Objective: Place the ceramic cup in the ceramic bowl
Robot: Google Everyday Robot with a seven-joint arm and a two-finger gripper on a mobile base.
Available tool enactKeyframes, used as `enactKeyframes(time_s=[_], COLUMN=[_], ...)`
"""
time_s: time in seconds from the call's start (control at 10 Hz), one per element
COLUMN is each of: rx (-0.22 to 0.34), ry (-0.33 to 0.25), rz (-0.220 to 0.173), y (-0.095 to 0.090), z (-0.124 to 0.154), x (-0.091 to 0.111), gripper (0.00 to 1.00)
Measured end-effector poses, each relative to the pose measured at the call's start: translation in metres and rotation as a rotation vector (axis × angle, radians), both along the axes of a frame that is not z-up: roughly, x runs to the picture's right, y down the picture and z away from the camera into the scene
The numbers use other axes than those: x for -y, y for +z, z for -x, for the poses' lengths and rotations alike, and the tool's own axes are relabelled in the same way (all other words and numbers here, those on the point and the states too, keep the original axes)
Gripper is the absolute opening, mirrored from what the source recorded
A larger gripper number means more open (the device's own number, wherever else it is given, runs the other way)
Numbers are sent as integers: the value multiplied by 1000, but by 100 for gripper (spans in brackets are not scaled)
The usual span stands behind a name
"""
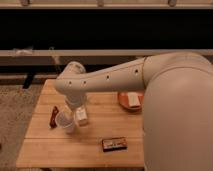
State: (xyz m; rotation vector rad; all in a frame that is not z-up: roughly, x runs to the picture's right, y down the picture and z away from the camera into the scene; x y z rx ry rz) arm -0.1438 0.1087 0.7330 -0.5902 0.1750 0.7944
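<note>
The ceramic cup (65, 122), whitish-grey and upright, stands on the left part of the wooden table (100, 130). The orange-brown ceramic bowl (125, 102), with a pale rectangular piece inside, sits at the table's right side, partly hidden behind my arm. My white arm reaches in from the right and bends down over the cup. The gripper (71, 109) hangs just above and behind the cup, close to its rim.
A white squeeze bottle (81, 116) stands right beside the cup. A dark red packet (53, 116) lies left of the cup. A dark flat bar (114, 144) lies near the table's front edge. A dark wall and rail run behind the table.
</note>
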Motion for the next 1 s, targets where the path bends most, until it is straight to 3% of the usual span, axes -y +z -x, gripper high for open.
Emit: enactKeyframes(time_s=[0.4,1.0], rx=[30,18], ry=[41,64], rz=[68,108], y=[29,52], z=[23,27], x=[-6,-29], gripper=[80,79])
